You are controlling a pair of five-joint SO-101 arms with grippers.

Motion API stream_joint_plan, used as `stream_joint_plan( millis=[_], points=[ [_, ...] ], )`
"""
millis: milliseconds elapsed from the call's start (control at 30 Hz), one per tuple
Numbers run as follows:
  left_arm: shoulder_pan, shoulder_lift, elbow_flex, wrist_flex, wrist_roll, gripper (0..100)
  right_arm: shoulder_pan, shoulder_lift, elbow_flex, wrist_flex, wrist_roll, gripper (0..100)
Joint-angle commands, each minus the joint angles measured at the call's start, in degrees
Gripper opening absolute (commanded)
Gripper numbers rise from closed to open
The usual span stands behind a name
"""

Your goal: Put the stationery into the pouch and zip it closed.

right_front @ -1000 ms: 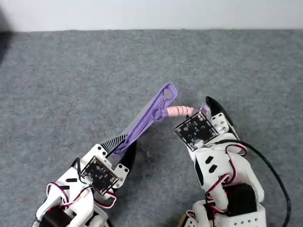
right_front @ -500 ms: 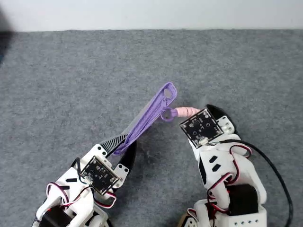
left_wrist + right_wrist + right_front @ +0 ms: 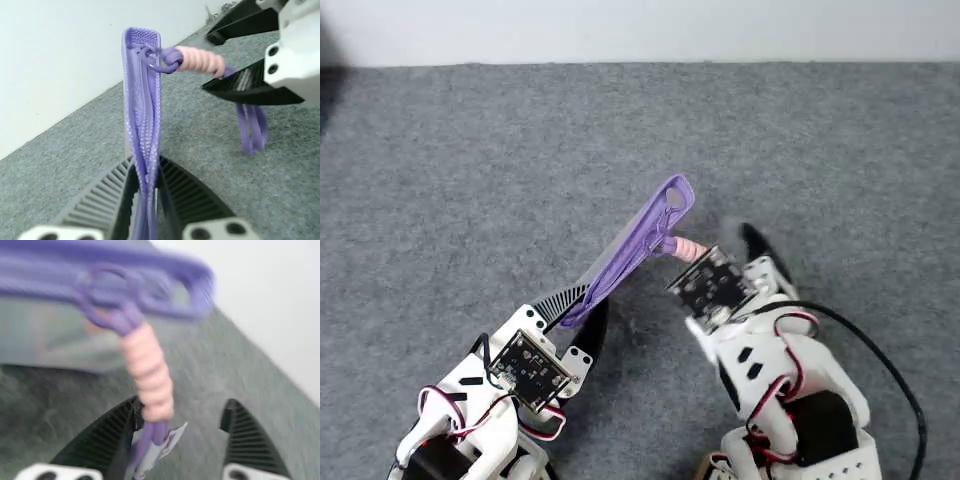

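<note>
My left gripper [image 3: 578,305] is shut on the lower end of a flat purple pouch [image 3: 632,245], holding it on edge so that it slants up toward the table's middle. In the left wrist view the pouch [image 3: 142,100] rises out of the closed fingers [image 3: 117,187]. A pink ribbed zipper pull [image 3: 688,249] hangs from a ring near the pouch's far end. My right gripper [image 3: 725,252] is open around that pull. The pull [image 3: 147,380] rests against one finger, and the other finger [image 3: 245,435] stands well apart. A purple cord [image 3: 252,125] dangles below the pull.
The grey felt table [image 3: 470,170] is bare around the arms. A white wall [image 3: 640,30] runs along the back edge. A black cable [image 3: 880,370] loops beside the right arm's base.
The right arm has swung left toward the pouch, so less of the pink pull shows ahead of it. The left arm and the pouch have stayed put.
</note>
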Motion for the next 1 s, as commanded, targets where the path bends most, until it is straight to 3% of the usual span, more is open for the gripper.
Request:
stream_joint_plan(
  millis=[0,367,533,800,967],
  points=[
    [-0.2,-0.7,-2.3,-0.1,-0.6,1,-2.5,0.2,-0.2,-3.5,-0.8,19.0],
    [-0.2,-0.7,-2.2,-0.1,-0.6,1,-2.9,0.1,0.3,-5.1,-1.0,18.6],
    [-0.2,-0.7,-1.0,-0.1,-0.7,1,-7.7,0.1,0.3,-5.1,-1.2,18.7],
    [-0.2,-0.7,-1.0,-1.3,-0.7,1,-8.4,4.9,1.4,-12.4,-1.2,18.0],
    [-0.3,-0.7,-1.2,-1.3,-0.7,1,-3.6,7.5,1.3,-14.7,-0.9,0.0]
  ],
)
